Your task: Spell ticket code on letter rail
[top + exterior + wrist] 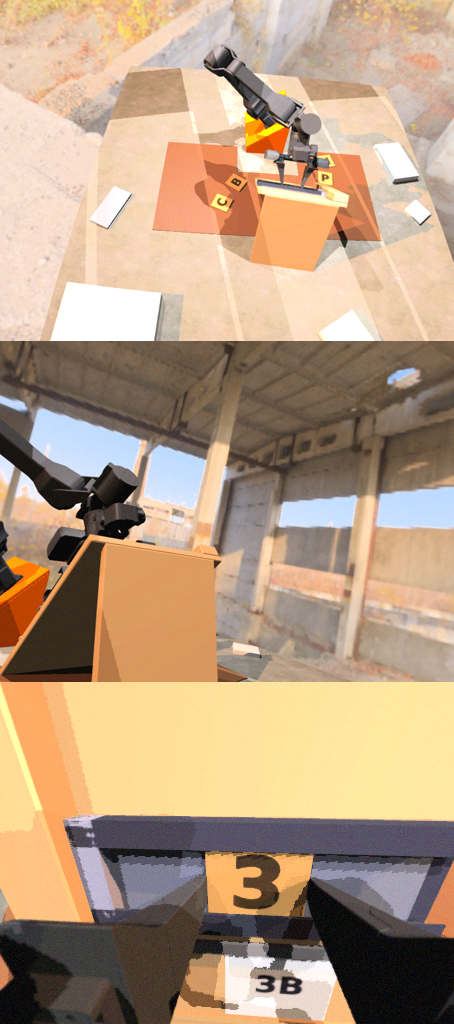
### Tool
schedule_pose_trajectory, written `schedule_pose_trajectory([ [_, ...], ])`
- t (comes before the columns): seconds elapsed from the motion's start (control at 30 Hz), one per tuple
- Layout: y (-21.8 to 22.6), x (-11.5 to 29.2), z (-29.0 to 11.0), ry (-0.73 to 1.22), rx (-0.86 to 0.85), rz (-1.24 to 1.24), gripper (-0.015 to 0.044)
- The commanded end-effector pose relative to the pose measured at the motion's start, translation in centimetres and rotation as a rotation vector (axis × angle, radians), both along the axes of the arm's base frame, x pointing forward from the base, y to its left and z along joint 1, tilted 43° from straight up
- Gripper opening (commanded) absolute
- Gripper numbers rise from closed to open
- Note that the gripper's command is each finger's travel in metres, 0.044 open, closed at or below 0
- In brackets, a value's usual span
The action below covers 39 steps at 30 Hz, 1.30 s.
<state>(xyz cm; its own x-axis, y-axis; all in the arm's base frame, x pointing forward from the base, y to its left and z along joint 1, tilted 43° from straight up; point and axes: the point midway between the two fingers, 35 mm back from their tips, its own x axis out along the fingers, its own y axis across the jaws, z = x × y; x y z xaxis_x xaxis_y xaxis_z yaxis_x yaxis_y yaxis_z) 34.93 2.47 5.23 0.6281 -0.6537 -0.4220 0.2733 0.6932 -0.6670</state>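
Yellow tile "3" point(259, 883) sits inside the grey rail point(260, 834) on the board point(289, 229), and your gripper point(257, 902) is closed on its two sides. Below the rail, you can read the ticket point(280, 984): "3B". Tile B point(236, 182) lies on the desk point(146, 249).

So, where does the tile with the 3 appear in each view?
Top: not visible; it is hidden in the rail under the gripper.
Exterior: not in it; the board hides it.
Wrist: centre, 3 tile between the fingers, inside the rail.
Shared landmark: the orange board.
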Motion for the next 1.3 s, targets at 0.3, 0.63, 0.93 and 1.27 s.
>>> schedule_pose_trajectory([
  [0.3, 0.6, 0.3, -0.3, -0.007, 0.000, -0.004, 0.0000],
  [0.63, 0.9, 0.5, -0.7, -0.007, 0.000, -0.004, 0.0000],
  [0.93, 1.3, 0.6, -1.0, -0.008, 0.000, -0.004, 0.0000],
  [1.27, 1.7, 0.8, -1.4, -0.008, 0.001, -0.004, 0.0000],
])
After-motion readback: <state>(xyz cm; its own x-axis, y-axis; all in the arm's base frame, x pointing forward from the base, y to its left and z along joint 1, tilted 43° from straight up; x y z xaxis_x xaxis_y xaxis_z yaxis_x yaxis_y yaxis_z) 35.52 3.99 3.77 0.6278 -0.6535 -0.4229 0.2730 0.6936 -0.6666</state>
